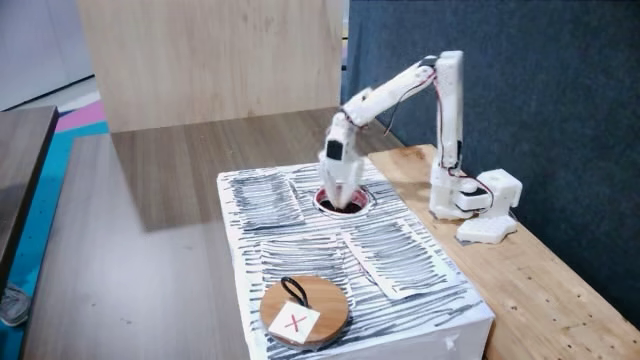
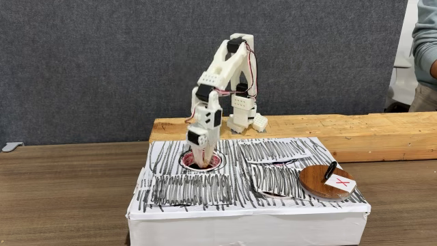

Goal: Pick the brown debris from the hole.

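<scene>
Grey felt-like wall panels (image 2: 102, 61) back the scene in a fixed view; a pale plywood board (image 1: 210, 60) stands behind it in the other. We note a dark brown wood-grain worktop (image 2: 61, 198) and, on it, a white rectangular box with a top of black-and-white scribbled stripes (image 2: 205, 188).

Working left to right in the front-on fixed view: the small round hole with a white and reddish-pink rim (image 2: 217, 162) sits in the left half of the box top, toward its rear edge. The white two-finger tool (image 2: 202, 162) points straight down into that hole, its tips below the rim line. Its fingers are closed, but we cannot tell whether anything thin is between them; the tips are hidden inside the opening. In the other fixed view the tool (image 1: 340, 200) is motion-blurred over the hole (image 1: 360, 203). The brown debris cannot be made out in either fixed view; the hole's inside reads only as dark.

Right of the hole, the white jointed arm (image 2: 229, 68) rises back to its base on a light raised wooden plank (image 2: 382, 130) behind the box. Farther right, near the box's front right corner, lies a round wooden disc carrying a white card with a red X (image 2: 326, 182) and a black loop. At the far right edge, a person's sleeve (image 2: 425, 41) is visible.
</scene>
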You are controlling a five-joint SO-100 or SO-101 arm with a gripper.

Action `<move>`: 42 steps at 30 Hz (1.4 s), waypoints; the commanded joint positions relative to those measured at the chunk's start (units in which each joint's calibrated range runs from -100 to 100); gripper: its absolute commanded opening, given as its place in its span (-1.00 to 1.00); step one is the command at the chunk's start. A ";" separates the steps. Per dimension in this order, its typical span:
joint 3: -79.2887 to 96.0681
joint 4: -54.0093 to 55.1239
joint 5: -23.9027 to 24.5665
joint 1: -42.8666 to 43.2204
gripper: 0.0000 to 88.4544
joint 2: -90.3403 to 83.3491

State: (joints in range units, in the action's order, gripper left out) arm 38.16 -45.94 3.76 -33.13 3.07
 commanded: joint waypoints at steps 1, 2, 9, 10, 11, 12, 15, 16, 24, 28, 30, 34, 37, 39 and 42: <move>-1.37 -0.14 -4.17 2.36 -0.98 -14.38; -1.01 -0.14 -5.47 3.46 -0.98 -17.73; -0.38 -5.42 -13.16 16.98 -0.98 -35.06; -0.38 -6.84 -13.47 19.39 -0.98 -35.82; -0.38 -8.52 -13.58 22.32 -0.98 -35.90; -0.38 -10.20 -13.52 25.09 -0.98 -35.73; -0.12 -15.73 -13.37 32.55 -0.98 -35.48; 0.60 -17.16 -13.37 34.30 -0.98 -35.48; 6.32 -18.17 -13.63 40.37 -0.97 -36.65; 5.96 -18.17 -13.68 39.93 -0.97 -36.65; 5.96 -18.25 -13.42 39.86 -0.96 -36.65; 5.87 -18.25 -13.99 40.30 -0.86 -39.25; 5.87 -18.17 -14.04 40.52 -0.58 -42.26; 5.87 -18.58 -14.04 40.52 -0.38 -43.27; 6.50 -18.84 -14.10 40.52 -0.10 -43.35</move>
State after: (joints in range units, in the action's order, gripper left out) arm 44.72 -64.39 -10.03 6.96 -38.88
